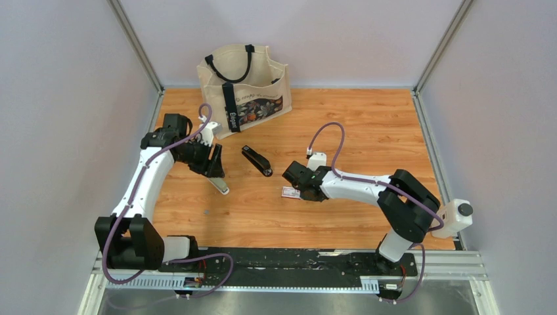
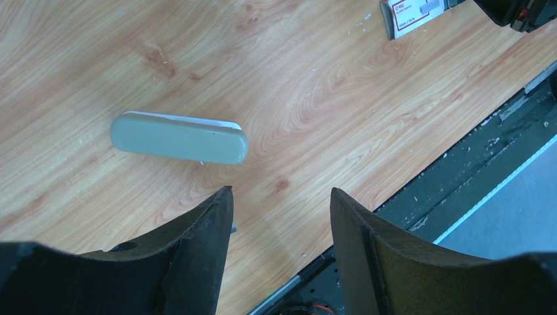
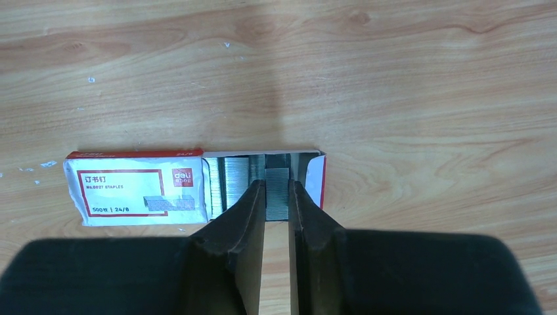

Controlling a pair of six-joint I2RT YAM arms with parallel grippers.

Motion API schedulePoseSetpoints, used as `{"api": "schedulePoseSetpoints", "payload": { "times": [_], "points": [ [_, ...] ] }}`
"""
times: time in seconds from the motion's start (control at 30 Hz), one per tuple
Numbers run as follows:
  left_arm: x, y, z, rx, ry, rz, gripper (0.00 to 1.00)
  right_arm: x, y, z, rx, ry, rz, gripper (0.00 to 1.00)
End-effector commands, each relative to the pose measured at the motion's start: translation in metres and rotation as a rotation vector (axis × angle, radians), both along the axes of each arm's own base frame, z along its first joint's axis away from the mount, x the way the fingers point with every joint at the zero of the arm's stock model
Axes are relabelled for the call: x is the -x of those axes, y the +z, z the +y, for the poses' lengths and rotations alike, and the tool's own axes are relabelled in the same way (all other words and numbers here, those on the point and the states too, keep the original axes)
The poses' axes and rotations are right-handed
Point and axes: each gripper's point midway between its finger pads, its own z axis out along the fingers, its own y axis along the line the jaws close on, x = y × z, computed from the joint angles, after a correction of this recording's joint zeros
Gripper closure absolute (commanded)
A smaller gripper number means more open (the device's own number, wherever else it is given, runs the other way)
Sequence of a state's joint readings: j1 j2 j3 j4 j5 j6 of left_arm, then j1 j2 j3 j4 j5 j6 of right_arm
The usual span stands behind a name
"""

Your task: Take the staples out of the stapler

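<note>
The stapler (image 2: 178,138), with a dull grey top and a pale base, lies closed and flat on the wooden table. In the top view it (image 1: 220,186) lies just below my left gripper (image 1: 215,169). That gripper (image 2: 281,190) is open and empty, with the stapler just beyond its left fingertip. My right gripper (image 3: 277,184) is nearly closed on a short grey strip of staples (image 3: 277,197). The strip sits in the open end of the red-and-white staple box (image 3: 138,193). More staple strips (image 3: 230,184) lie in the box tray.
A black elongated stapler-like object (image 1: 256,161) lies between the two grippers. A cream tote bag (image 1: 243,85) stands at the back. The staple box also shows in the left wrist view (image 2: 410,13). A black rail (image 1: 282,262) runs along the near table edge.
</note>
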State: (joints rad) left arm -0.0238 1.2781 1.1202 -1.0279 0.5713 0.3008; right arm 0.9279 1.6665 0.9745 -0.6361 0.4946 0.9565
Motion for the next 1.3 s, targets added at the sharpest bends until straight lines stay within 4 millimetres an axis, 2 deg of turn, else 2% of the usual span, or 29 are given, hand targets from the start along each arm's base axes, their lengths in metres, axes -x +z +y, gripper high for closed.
{"api": "schedulePoseSetpoints", "payload": {
  "times": [0.0, 0.2, 0.47, 0.6, 0.73, 0.87, 0.9, 0.97, 1.0, 1.07, 1.1, 1.13, 1.17, 1.2, 1.27],
  "points": [
    [0.000, 0.003, -0.004, 0.015, -0.019, -0.025, 0.35, -0.005, 0.009, 0.006, -0.055, -0.002, -0.040, 0.79],
    [0.002, 0.003, -0.006, 0.021, -0.030, -0.020, 0.36, -0.003, 0.013, 0.010, -0.091, 0.018, -0.059, 0.73],
    [0.005, 0.003, -0.008, 0.024, -0.039, -0.020, 0.36, -0.002, 0.022, 0.015, -0.109, 0.059, -0.087, 0.71],
    [0.006, 0.004, -0.009, 0.021, -0.051, -0.028, 0.36, -0.003, 0.031, 0.014, -0.108, 0.081, -0.110, 0.69],
    [0.002, 0.004, -0.013, -0.001, -0.075, -0.043, 0.36, -0.006, 0.053, 0.008, -0.131, 0.076, -0.155, 0.70],
    [0.000, -0.002, -0.031, -0.041, -0.160, -0.046, 0.37, -0.006, 0.057, -0.007, -0.172, 0.023, -0.144, 0.77],
    [-0.005, -0.005, -0.034, -0.058, -0.177, -0.048, 0.37, -0.005, 0.050, -0.014, -0.188, 0.000, -0.116, 0.77],
    [-0.008, -0.007, -0.045, -0.076, -0.227, -0.065, 0.37, -0.006, 0.050, -0.021, -0.230, -0.026, -0.106, 0.78],
    [-0.011, -0.011, -0.049, -0.086, -0.243, -0.063, 0.37, -0.003, 0.040, -0.028, -0.256, -0.046, -0.072, 0.78],
    [-0.016, -0.010, -0.061, -0.096, -0.287, -0.081, 0.37, -0.002, 0.038, -0.032, -0.307, -0.062, -0.058, 0.79],
    [-0.019, -0.015, -0.065, -0.103, -0.299, -0.067, 0.37, -0.006, 0.045, -0.030, -0.378, -0.068, -0.068, 0.80],
    [-0.020, -0.018, -0.068, -0.113, -0.314, -0.067, 0.37, 0.000, 0.037, -0.035, -0.390, -0.070, -0.049, 0.81],
    [-0.021, -0.018, -0.076, -0.119, -0.343, -0.069, 0.37, -0.001, 0.037, -0.036, -0.415, -0.082, -0.050, 0.82],
    [-0.021, -0.026, -0.079, -0.134, -0.363, -0.049, 0.38, -0.004, 0.042, -0.038, -0.458, -0.094, -0.060, 0.83],
    [-0.021, -0.037, -0.090, -0.160, -0.406, -0.038, 0.39, -0.002, 0.034, -0.042, -0.478, -0.110, -0.043, 0.87]
  ]
}}
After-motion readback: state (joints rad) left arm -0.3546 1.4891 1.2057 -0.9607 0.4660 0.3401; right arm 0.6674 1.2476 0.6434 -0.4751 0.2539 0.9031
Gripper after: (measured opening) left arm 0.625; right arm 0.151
